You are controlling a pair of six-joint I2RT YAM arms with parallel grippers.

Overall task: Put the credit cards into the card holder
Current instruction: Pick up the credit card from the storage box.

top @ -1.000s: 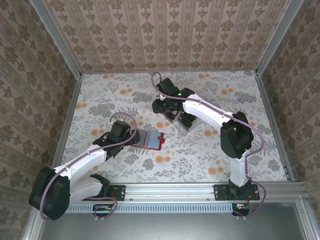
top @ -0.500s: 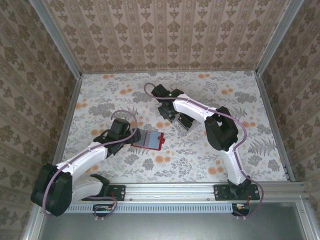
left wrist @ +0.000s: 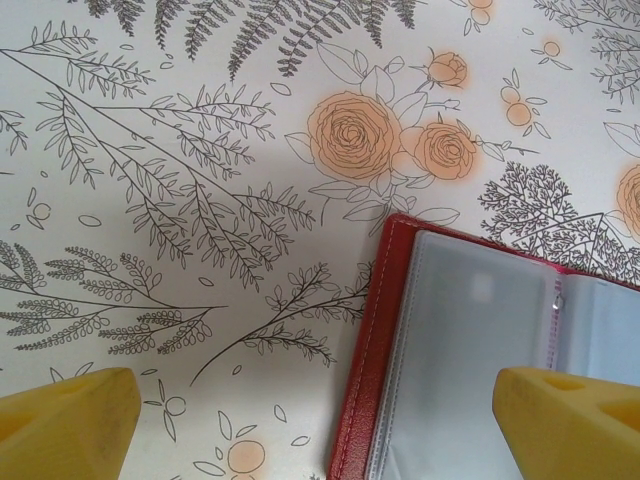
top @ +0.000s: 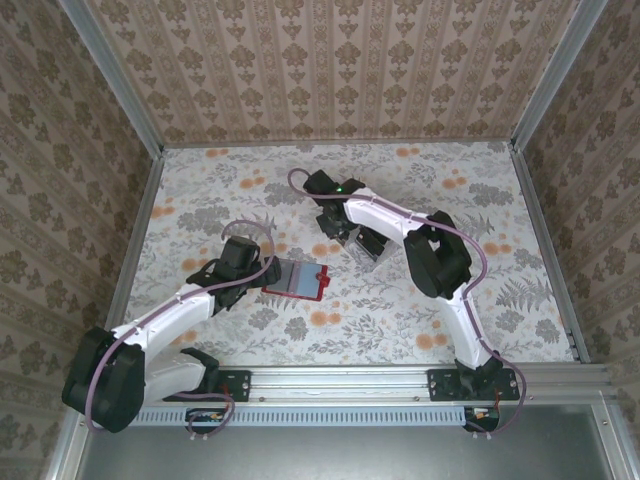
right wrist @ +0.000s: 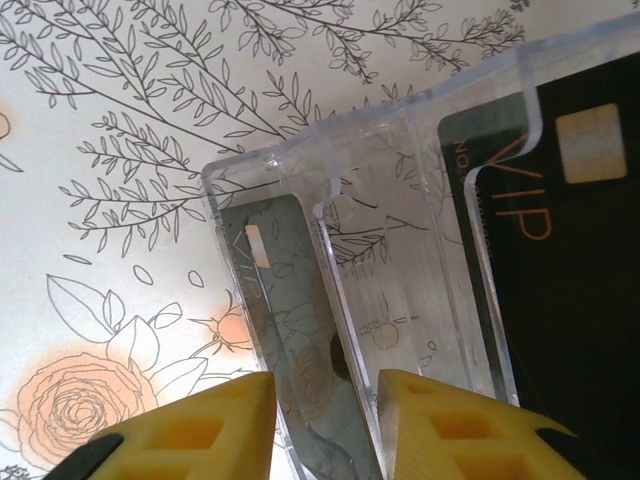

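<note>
Inspection found no card yet in the card holder (left wrist: 470, 350). Its visible pockets looked empty, so I judged the whole task outstanding. The holder lay open on the surface (left wrist: 150, 200), its red edge between the wide-spread fingers of my left end effector (left wrist: 320, 425). The credit cards (right wrist: 570, 260) sat in the clear tray (right wrist: 400, 160). My right end effector (right wrist: 325, 425) stood narrow astride the outermost card (right wrist: 275, 300); I could not tell whether it gripped.

The red folding card holder (left wrist: 362, 380), at five o'clock in the left wrist view, looks like smooth leatherette with a stitched edge. Its greyish inner sleeves (left wrist: 470, 340) are soft, hazy clear plastic. The clear transparent tray (right wrist: 400, 200) is hard, glossy plastic (its edges catch bright glints). The black credit card (right wrist: 575, 300) at three o'clock inside it is glossy. The floral table covering (left wrist: 150, 150) looks matt and paper-like.
</note>
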